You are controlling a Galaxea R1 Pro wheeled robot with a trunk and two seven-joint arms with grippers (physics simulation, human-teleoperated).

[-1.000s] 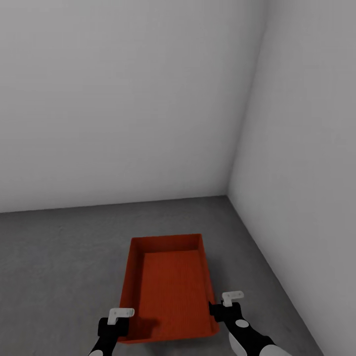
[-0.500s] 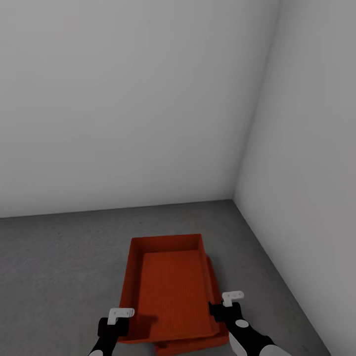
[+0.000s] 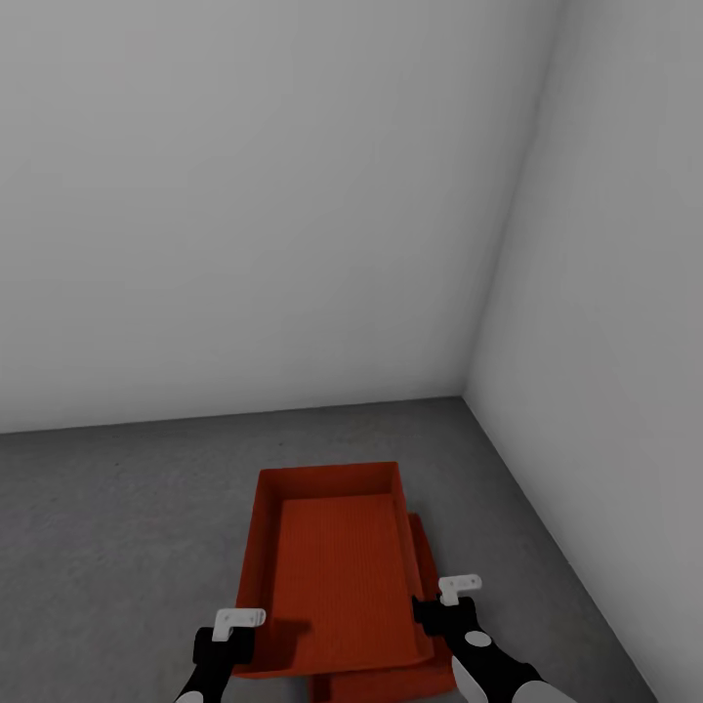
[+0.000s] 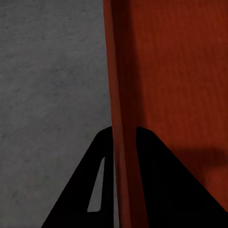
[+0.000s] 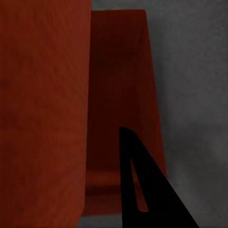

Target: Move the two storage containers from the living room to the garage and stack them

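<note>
Upper tub [image 3: 337, 576] held between both end effectors: left end effector [image 3: 237, 625] pinches the tub's left rim, fingers [image 4: 156, 185] on either side of the wall [image 4: 118, 118]. Right end effector [image 3: 451, 598] sits against the right rim; its grip state cannot be told. Lower tub [image 3: 427, 561] rests on the concrete floor [image 3: 117, 527] beneath, offset toward the right end effector, near the wall corner [image 3: 464, 391].

Upper orange-red container [image 3: 337, 571] open-topped, ribbed inside, roughly level, above lower container [image 3: 428, 625]; lower one lies on grey concrete floor [image 3: 117, 527], offset right, near the corner.
</note>
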